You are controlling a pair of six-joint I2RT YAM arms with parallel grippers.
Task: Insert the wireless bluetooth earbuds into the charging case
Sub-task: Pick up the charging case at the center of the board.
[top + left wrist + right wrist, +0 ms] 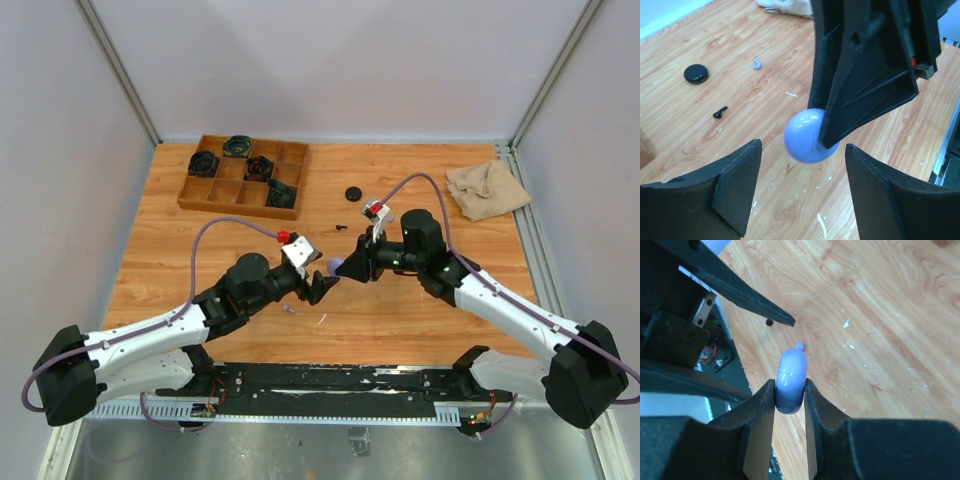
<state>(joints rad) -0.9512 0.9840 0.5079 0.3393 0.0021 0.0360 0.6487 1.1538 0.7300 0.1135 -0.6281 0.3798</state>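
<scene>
The right gripper [348, 268] is squeezed tight on a round lavender charging case [791, 371]. It holds the case up above the bench [200, 210], near the middle. One finger presses on each flat side of the case. A thin line runs around the case, and its lid looks closed.

The left gripper [322, 288] is just to the left of the case. Its fingers [737, 187] are spread apart and hold nothing. The case sits in the air just past the gap between them and does not touch them.

No earbud is in the case. A lavender earbud [800, 346] lies on the bench on the near side of the left gripper. Another lavender earbud [757, 63] lies on the wood farther away. A black earbud [719, 112] lies by itself on the bench, far of the two grippers. A round black case [696, 74] sits a bit farther back, near the black earbud but not touching it.

A wooden tray [195, 192] with many small boxes sits at the far left. Some dark round cases [204, 163] lie in its boxes. A crumpled tan cloth [487, 188] lies at the far right. Tiny white bits [822, 225] are scattered on the wood.
</scene>
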